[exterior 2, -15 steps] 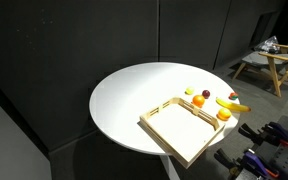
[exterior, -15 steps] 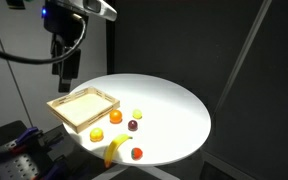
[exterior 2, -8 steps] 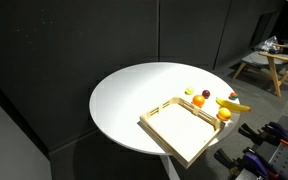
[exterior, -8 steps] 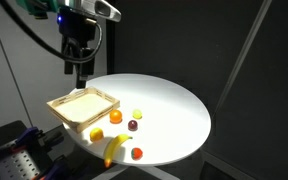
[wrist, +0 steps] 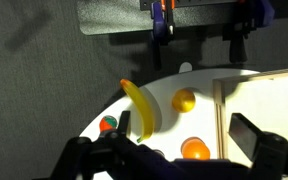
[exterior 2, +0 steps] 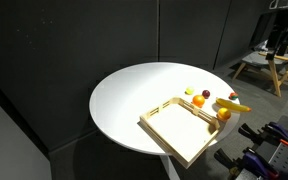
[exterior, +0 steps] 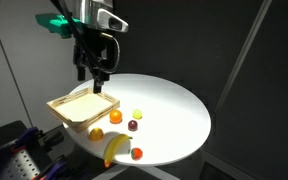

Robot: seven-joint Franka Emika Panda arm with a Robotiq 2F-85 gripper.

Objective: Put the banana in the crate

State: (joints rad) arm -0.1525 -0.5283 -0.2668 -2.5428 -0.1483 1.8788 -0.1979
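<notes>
The banana (exterior: 115, 148) lies yellow and curved at the round white table's near edge. It also shows in the other exterior view (exterior 2: 234, 105) and in the wrist view (wrist: 139, 108). The light wooden crate (exterior: 84, 108) sits flat and empty on the table, also in the other exterior view (exterior 2: 182, 130), and its edge shows in the wrist view (wrist: 269, 95). My gripper (exterior: 96, 76) hangs high above the crate's far side, well apart from the banana. In the wrist view the gripper (wrist: 184, 126) is open and empty.
Small fruits lie between crate and banana: an orange ball (exterior: 116, 117), a round yellow fruit (exterior: 137, 114), a dark one (exterior: 132, 125), a red one (exterior: 137, 153) and another orange one (exterior: 96, 134). The round white table (exterior: 174, 110) has dark curtains behind it.
The arm has swung from beside the table to over the crate's far side and come a little lower. The fruits and crate have not moved.
</notes>
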